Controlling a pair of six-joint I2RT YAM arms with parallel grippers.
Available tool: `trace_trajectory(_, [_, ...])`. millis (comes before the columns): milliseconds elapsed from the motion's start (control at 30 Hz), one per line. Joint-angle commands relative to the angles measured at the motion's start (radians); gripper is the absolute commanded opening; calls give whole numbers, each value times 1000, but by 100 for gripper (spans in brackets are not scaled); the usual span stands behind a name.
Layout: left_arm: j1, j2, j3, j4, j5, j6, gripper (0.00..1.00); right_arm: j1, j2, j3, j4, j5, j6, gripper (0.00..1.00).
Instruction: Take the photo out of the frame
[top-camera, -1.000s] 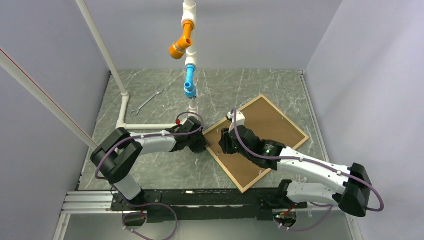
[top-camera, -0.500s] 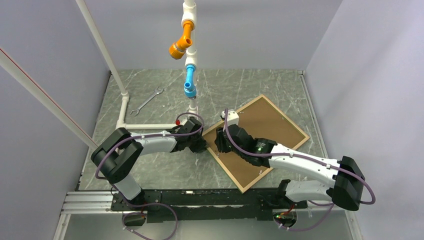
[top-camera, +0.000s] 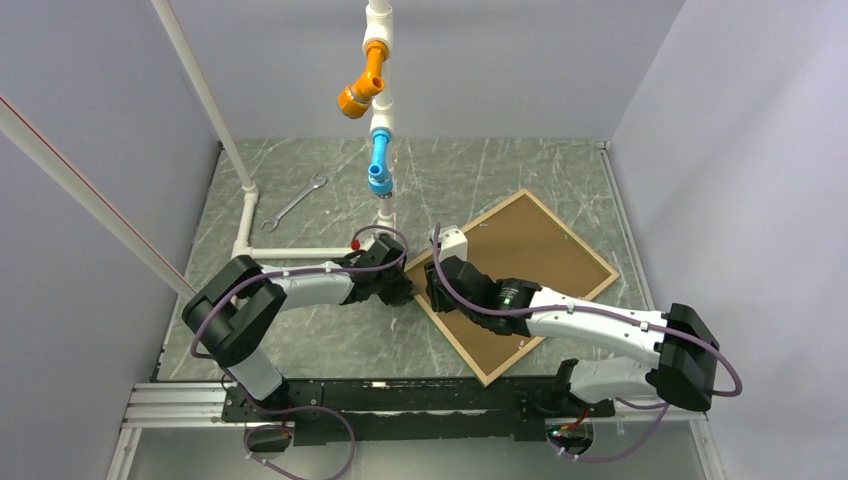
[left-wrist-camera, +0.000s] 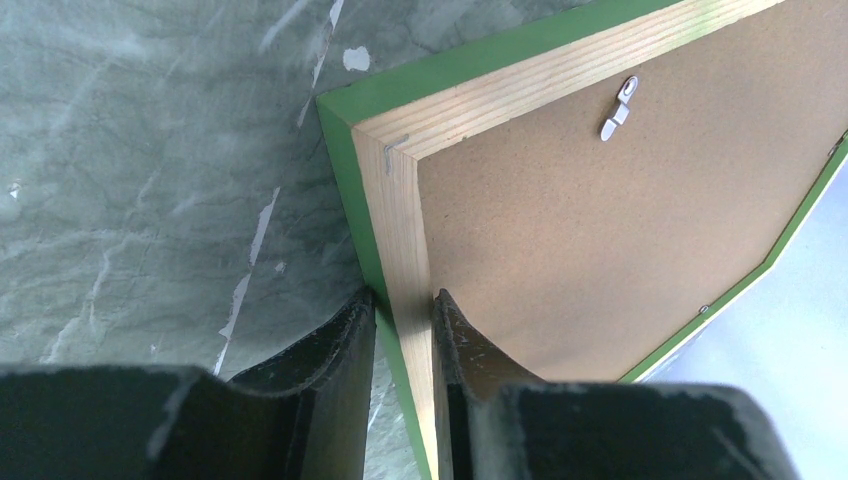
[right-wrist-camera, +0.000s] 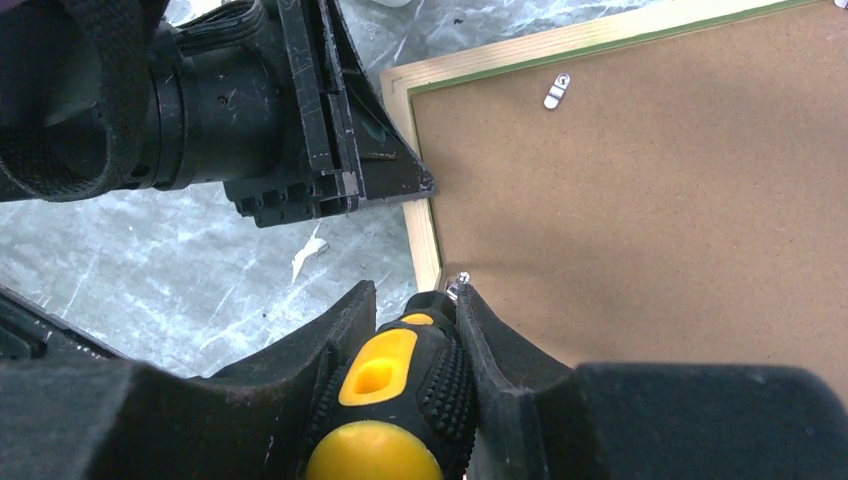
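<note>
Brown backing panel (right-wrist-camera: 650, 200) sits in the frame (left-wrist-camera: 400, 200); left gripper (left-wrist-camera: 402, 305) clamps its rim, so right gripper (right-wrist-camera: 415, 300), clenched on the screwdriver (right-wrist-camera: 380, 380), should swing clips (right-wrist-camera: 556, 90) gently.

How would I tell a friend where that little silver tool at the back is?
Start at the marbled grey-green table, then look to its far left corner, where white pipes rise. The wrench lies flat just right of them: slim bare metal, the only silver thing among white plastic.
</note>
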Motion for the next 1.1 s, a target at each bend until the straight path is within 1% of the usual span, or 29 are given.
trace_trajectory(0, [-12, 48, -31, -33, -27, -15, 25, 30, 10, 61, -51, 69, 19, 0])
trace_trajectory(600, [-14, 48, -30, -62, -44, -9, 25, 92, -6, 72, -187, 145, 56, 0])
trace_trajectory(933, [-14, 56, -26, -66, -39, -5, 24, 98, -27, 65, -201, 105, 59, 0])
trace_trajectory(1067, [-12, 58, -19, -70, -39, -1, 24, 98, -22, 69, -217, 125, 59, 0])
